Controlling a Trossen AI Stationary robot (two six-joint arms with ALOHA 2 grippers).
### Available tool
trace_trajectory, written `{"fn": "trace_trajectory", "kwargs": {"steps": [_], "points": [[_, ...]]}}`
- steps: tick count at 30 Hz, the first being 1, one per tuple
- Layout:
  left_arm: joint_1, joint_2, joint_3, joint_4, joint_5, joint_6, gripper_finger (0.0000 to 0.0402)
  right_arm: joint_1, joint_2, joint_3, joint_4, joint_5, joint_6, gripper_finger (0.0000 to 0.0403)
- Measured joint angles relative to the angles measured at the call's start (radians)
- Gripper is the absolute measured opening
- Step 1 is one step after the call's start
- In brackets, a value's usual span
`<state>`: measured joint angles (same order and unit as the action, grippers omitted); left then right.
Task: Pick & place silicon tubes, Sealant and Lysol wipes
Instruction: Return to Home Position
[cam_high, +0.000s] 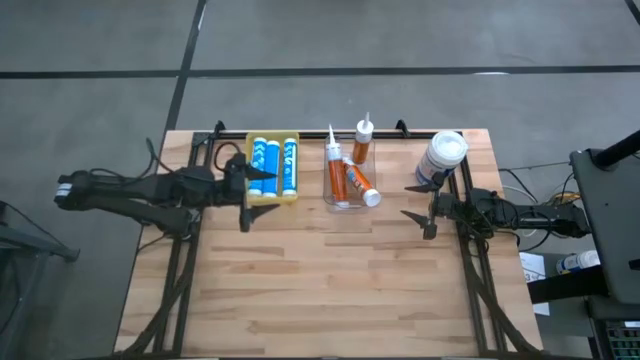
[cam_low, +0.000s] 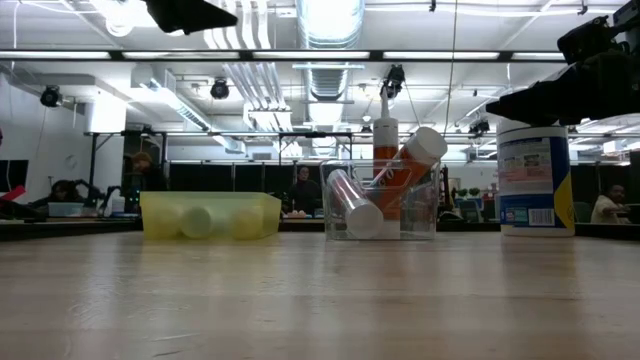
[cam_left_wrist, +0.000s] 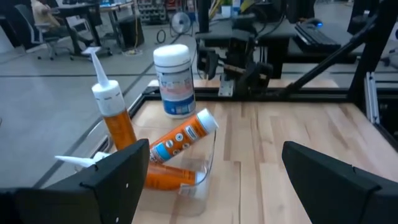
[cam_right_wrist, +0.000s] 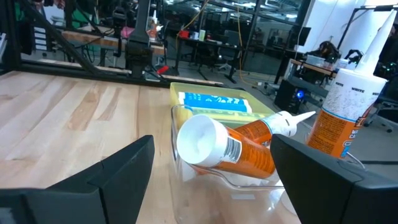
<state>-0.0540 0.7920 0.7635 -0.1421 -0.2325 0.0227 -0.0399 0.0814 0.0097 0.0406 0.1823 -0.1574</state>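
The Lysol wipes (cam_high: 443, 158) stand upright on the table (cam_high: 330, 290) near its far right corner, lid up. They are just beside the right gripper (cam_high: 404, 200), behind its far finger and next to its wrist. In the low view the right arm crosses at about the height of the lid; whether it touches the canister cannot be told.

The right gripper is released and holds nothing, its two fingers spread wide. The arm lies low and nearly level, reaching in from the table's right edge and pointing toward the table's middle. Straight ahead of its fingers sits the clear bin (cam_high: 335, 203). It holds three orange sealant tubes (cam_high: 360, 183): one upright with its nozzle up, one leaning on the bin's rim with its round white end toward this gripper, and one lying flat.

Beyond the clear bin, farther from the right gripper, is the yellow bin (cam_high: 272, 203), with three blue tubes (cam_high: 272, 165) lying side by side in it.

The left gripper (cam_high: 258, 198) hangs over the near edge of the yellow bin, fingers likewise wide apart and empty. Its arm stretches level from the table's left edge and points toward the right arm. From its wrist view the clear bin is close ahead of the fingers, the wipes farther off, and the right arm behind them.
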Motion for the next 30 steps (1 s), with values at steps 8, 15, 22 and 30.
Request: {"fn": "trace_trajectory", "kwargs": {"steps": [8, 15, 22, 30], "points": [[0.000, -0.003, 0.000, 0.000, 0.004, -0.073, 0.0361, 0.000, 0.000, 0.000, 0.000, 0.000, 0.000, 0.0320], [0.000, 0.032, 0.000, -0.001, 0.004, -0.162, 0.0361, 0.000, 0.000, 0.000, 0.000, 0.000, 0.000, 0.0320], [-0.002, 0.069, 0.000, 0.011, 0.004, -0.214, 0.0361, 0.000, 0.000, 0.000, 0.000, 0.000, 0.000, 0.0320], [0.001, 0.096, -0.019, 0.083, 0.019, -0.209, 0.0361, 0.000, 0.000, 0.000, 0.000, 0.000, 0.000, 0.0320]]}}
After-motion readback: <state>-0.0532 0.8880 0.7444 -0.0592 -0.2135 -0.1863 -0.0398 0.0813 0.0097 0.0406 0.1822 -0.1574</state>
